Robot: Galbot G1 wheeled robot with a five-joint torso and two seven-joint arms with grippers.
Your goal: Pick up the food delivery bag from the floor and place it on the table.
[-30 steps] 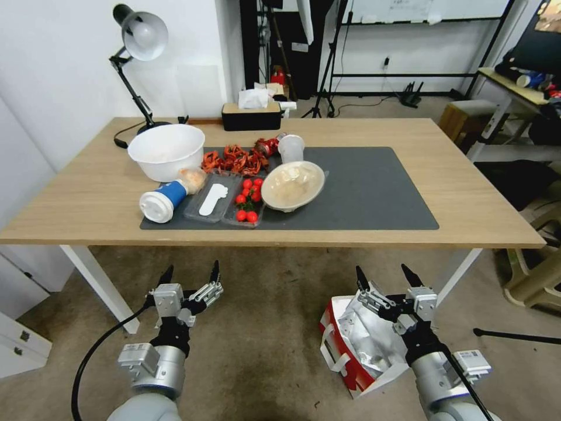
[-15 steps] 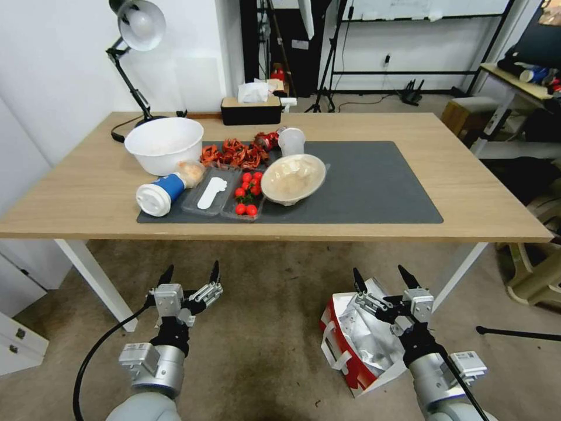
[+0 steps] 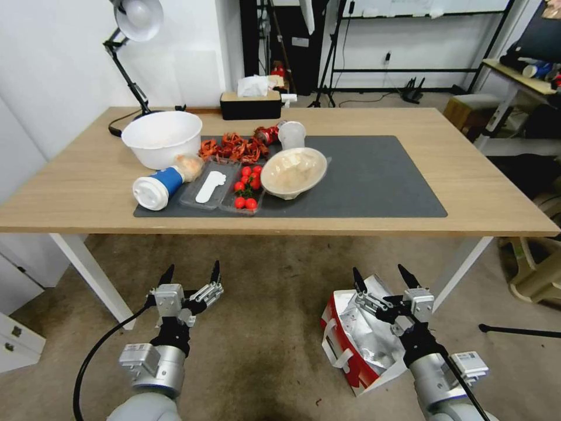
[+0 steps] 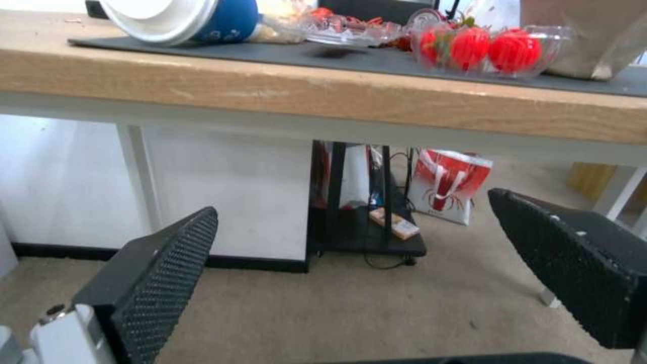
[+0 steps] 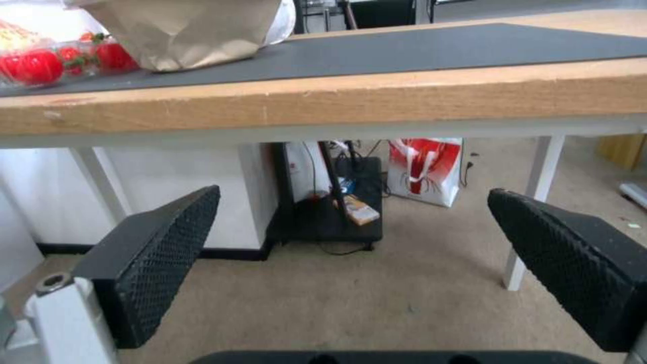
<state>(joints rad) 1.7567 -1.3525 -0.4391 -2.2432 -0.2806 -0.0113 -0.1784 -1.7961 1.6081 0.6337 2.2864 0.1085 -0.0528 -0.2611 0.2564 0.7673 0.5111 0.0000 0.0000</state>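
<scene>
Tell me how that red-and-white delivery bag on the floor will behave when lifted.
The food delivery bag probably flexes rather than staying rigid: its silver foil lining looks crumpled. Its white strap handles hang loose, so they would likely flop. It leans, mouth open, so it may sag or swing. The right end effector is above it, open.

arms: silver-grey rounded links, black wrists | left gripper: black pointed fingers, silver knuckle blocks, black cable | right gripper: same build | pads: black, diamond-textured
</scene>
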